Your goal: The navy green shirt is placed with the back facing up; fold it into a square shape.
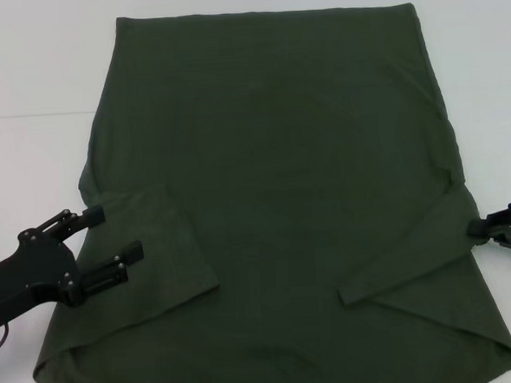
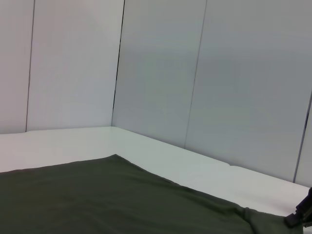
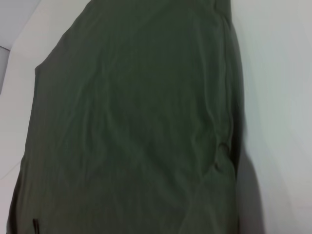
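Observation:
The navy green shirt [image 1: 279,155] lies flat on the white table, plain side up, filling most of the head view. Both sleeves are folded inward over the body: the left one [image 1: 155,250] and the right one [image 1: 415,251]. My left gripper [image 1: 111,237] is open at the shirt's left edge, by the folded left sleeve, with nothing between its fingers. My right gripper [image 1: 483,228] sits at the shirt's right edge, beside the folded right sleeve. The left wrist view shows the shirt [image 2: 122,200] low and flat, and the right wrist view shows its cloth [image 3: 136,126] from above.
The white table [image 1: 31,75] shows on both sides of the shirt and beyond it. Grey wall panels [image 2: 161,73] stand behind the table. The right gripper [image 2: 300,214] shows far off in the left wrist view.

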You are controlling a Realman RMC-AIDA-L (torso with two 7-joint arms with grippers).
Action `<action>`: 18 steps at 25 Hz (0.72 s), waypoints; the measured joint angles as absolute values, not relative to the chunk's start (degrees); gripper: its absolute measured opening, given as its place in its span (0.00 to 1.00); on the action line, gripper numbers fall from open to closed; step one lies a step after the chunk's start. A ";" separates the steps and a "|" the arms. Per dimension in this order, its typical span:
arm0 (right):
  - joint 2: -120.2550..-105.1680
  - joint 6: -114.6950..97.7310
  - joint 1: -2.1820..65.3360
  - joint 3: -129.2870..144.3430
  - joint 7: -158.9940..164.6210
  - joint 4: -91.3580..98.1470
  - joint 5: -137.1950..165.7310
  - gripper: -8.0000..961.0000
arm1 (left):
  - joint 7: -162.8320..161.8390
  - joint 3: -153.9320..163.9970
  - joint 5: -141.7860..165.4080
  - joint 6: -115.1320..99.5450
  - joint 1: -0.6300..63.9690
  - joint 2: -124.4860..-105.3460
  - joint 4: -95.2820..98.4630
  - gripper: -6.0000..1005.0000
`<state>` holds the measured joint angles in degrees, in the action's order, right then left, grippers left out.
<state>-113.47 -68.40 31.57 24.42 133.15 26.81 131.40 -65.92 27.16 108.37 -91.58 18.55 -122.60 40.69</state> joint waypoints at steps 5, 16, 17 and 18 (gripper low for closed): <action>-112.90 -69.33 31.84 24.02 134.44 27.21 131.02 0.07 | -65.92 27.16 108.08 -91.58 18.54 -122.60 40.69 0.85; -112.02 -72.81 32.78 24.09 135.26 27.48 127.64 0.12 | -65.92 27.16 107.75 -91.01 18.54 -122.60 40.62 0.85; -112.02 -73.03 32.97 24.03 135.27 27.49 127.56 0.12 | -65.92 27.16 107.75 -91.01 18.55 -122.60 40.61 0.85; -112.02 -73.08 33.17 23.97 135.27 27.50 127.51 0.12 | -65.92 27.16 107.75 -91.00 18.55 -122.60 40.61 0.85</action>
<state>-112.02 -73.08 33.17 23.97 135.27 27.50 127.51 -65.92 27.16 107.75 -91.00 18.55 -122.60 40.61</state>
